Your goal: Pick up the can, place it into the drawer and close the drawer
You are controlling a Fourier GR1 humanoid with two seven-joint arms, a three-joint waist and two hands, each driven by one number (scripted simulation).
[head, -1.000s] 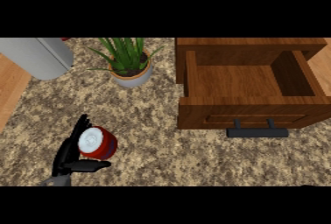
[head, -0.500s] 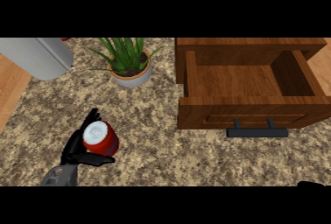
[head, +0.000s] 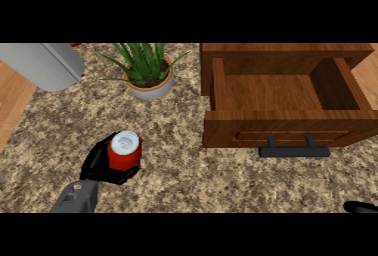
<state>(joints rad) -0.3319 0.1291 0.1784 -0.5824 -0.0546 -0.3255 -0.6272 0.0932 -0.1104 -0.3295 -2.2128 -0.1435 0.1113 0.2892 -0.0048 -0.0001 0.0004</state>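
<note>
Only a small black bit of the right hand (head: 360,206) showing at the bottom right corner, cut off by the edge, so cannot tell if curled or straight. Most of the left arm cut off too, just a short grey piece rising from the bottom edge. Left hand (head: 100,162) black, wrapped round the can (head: 125,152) and holding it, with the lower part of the can hidden behind the fingers. Can red and round with a shiny white top, tipped a little (top pointing up), out over the speckled stone counter (head: 192,175), well to the left of the drawer (head: 284,107). Hard to say if the can is lifted or touching the counter. Drawer pulled open, made of smooth brown wood, shaped like a box with a bare wooden floor inside. Dark bar handle (head: 294,150) sticking out from the front of the drawer. Far back of the drawer lost in the wooden cabinet above it. Green spiky plant (head: 146,62) in a round grey pot behind the can, leaf tips cut off at the top. Big grey shiny thing (head: 40,64) at the top left, only partly showing (hard to tell what). Strip of plain wood along the left edge.
</note>
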